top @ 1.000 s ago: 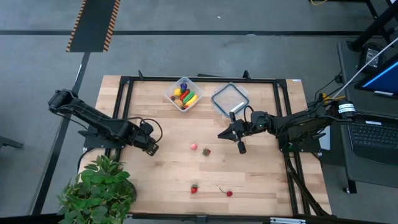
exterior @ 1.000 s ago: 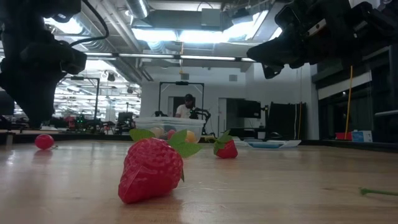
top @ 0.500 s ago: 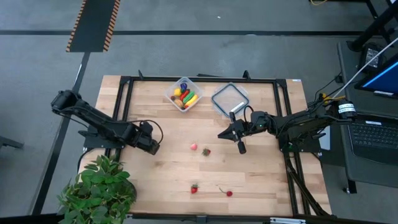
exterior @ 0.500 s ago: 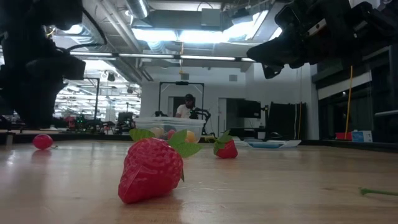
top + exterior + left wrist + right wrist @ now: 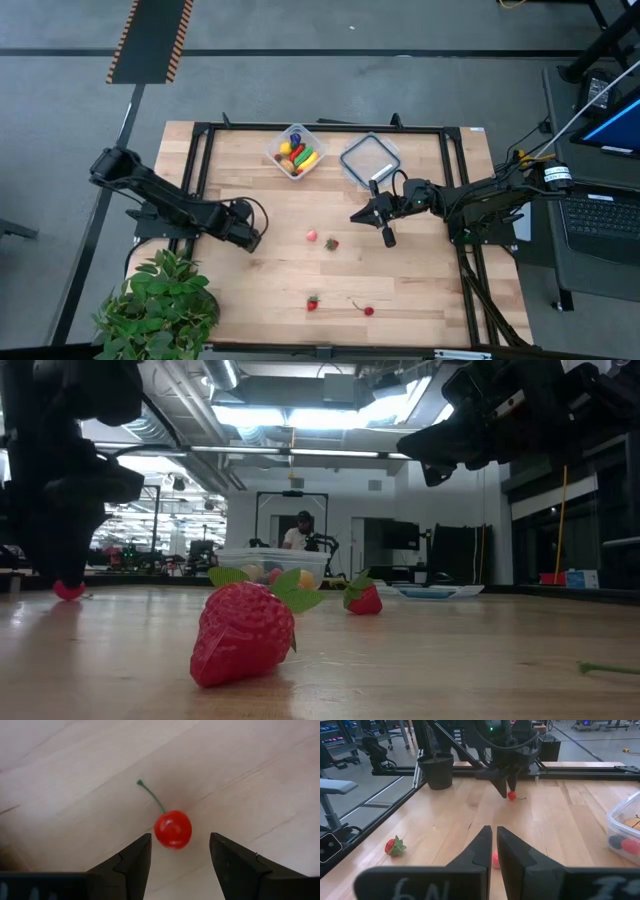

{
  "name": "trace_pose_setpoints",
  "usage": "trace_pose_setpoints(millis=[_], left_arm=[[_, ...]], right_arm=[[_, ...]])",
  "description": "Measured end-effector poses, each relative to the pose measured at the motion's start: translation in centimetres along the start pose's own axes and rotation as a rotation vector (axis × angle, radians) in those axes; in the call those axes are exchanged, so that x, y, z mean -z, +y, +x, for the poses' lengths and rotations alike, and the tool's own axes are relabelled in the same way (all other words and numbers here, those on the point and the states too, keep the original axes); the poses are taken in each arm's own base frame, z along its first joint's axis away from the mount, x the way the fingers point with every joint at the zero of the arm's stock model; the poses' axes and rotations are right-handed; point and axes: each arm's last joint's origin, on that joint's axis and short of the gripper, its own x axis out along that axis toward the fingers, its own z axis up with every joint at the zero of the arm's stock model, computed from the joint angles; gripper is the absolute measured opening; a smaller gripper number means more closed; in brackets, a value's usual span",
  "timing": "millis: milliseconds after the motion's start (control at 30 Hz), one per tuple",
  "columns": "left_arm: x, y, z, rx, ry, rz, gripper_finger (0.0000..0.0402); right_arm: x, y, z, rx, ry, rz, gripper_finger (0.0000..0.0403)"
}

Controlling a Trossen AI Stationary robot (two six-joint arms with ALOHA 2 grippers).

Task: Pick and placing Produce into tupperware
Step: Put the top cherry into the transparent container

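Lowering over the cherry [image 5: 172, 828], the left gripper [image 5: 180, 855] is seen lower than a second ago, when it was already over about the same spot. Its fingers are spread, with the cherry lying on the wood between them, not yet touched. In the low view the cherry [image 5: 68, 589] is now partly hidden behind the arm. A grasp is judged to be next; the round berry may roll if the close is off-centre.

The right gripper [image 5: 369, 218] is unchanged, held above the table [image 5: 430, 290] near the lid [image 5: 368, 160], fingers pressed together, nothing held.

The tupperware [image 5: 294, 150] sits at the far edge, already holding several coloured pieces. Strawberries [image 5: 331, 243] and other berries [image 5: 312, 303] are left loose, so the task is judged partway done.
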Motion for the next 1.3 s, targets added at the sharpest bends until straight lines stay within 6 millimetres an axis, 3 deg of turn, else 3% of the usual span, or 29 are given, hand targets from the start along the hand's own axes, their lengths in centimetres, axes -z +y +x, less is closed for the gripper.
trace_pose_setpoints(millis=[1300], left_arm=[[-0.83,0.02,0.74,-0.044,-0.031,-0.031,0.0191]], right_arm=[[0.00,0.00,0.00,0.000,0.000,0.002,0.0031]])
